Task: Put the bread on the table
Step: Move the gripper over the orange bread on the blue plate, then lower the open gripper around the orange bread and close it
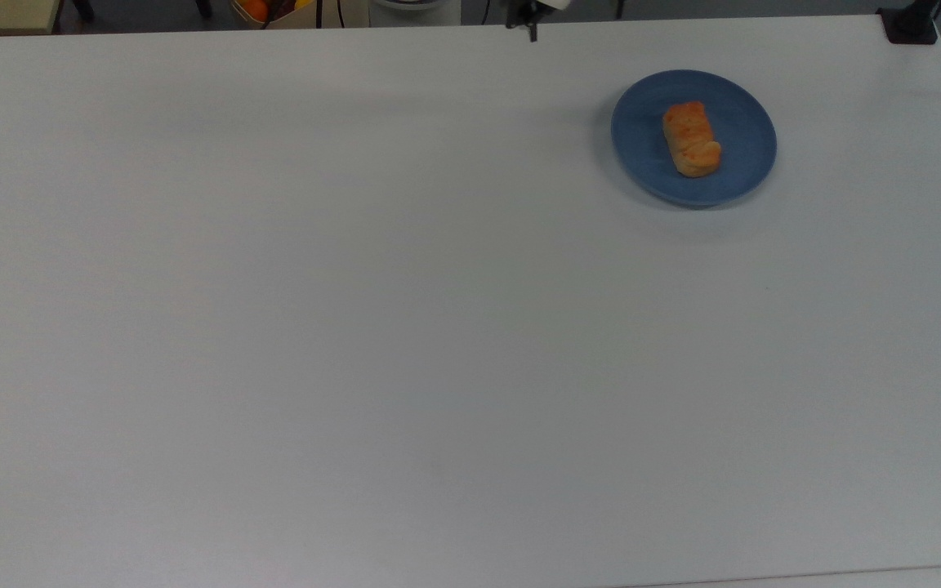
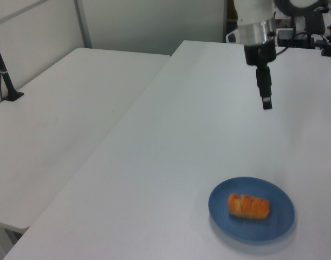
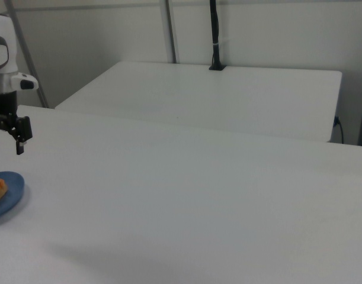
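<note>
A round blue plate (image 1: 642,155) is the one container on the white counter (image 1: 438,327), and the bread (image 1: 691,139) lies in it, a small golden-orange loaf resting on its side near the plate's middle. The plate sits toward the top view's upper right, close to the far edge and short of the corner. In the left view the plate is at the lower right, with the loaf lying across it. In the right view the plate and the loaf are both cut off by the right view's left border, so only a slice of each shows.

The gripper (image 2: 267,102) hangs above the bare counter, pointing down, well apart from the plate and touching nothing. In the left view it is seen edge-on, so its two sides overlap into one dark bar. The right view shows the jaws spread apart and empty, one of them partly clipped by the frame's edge. In the top view just a dark fingertip pokes in at the upper edge, to the left of the plate.

A second white table (image 2: 62,119) stands against the counter's long side. A black pole (image 3: 214,35) rises from a clamp at that table's far edge. Beyond the counter in the top view, something orange (image 1: 254,8) sits cut off by the frame, too partial to identify.
</note>
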Motion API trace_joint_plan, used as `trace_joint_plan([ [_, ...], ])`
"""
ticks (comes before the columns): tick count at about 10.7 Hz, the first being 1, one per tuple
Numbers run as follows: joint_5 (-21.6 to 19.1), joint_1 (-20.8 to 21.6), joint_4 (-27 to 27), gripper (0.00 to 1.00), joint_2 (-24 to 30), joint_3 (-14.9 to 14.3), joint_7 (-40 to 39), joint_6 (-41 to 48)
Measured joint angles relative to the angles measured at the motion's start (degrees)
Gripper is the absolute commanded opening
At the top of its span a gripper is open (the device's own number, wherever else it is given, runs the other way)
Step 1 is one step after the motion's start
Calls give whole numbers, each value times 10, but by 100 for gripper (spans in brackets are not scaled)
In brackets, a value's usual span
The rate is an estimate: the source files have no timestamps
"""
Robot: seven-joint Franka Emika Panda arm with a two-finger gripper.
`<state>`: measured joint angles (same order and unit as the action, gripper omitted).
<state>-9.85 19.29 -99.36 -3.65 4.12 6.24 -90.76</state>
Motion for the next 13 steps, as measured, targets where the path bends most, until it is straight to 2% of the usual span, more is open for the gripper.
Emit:
trace_joint_plan([
  [6, 9, 27, -19, 100, -71, 91, 132, -116],
  [8, 43, 36, -34, 100, -86, 116, 178, -158],
  [11, 99, 62, -38, 100, -120, 134, 271, -210],
  [13, 132, 65, -39, 100, -140, 152, 302, -236],
])
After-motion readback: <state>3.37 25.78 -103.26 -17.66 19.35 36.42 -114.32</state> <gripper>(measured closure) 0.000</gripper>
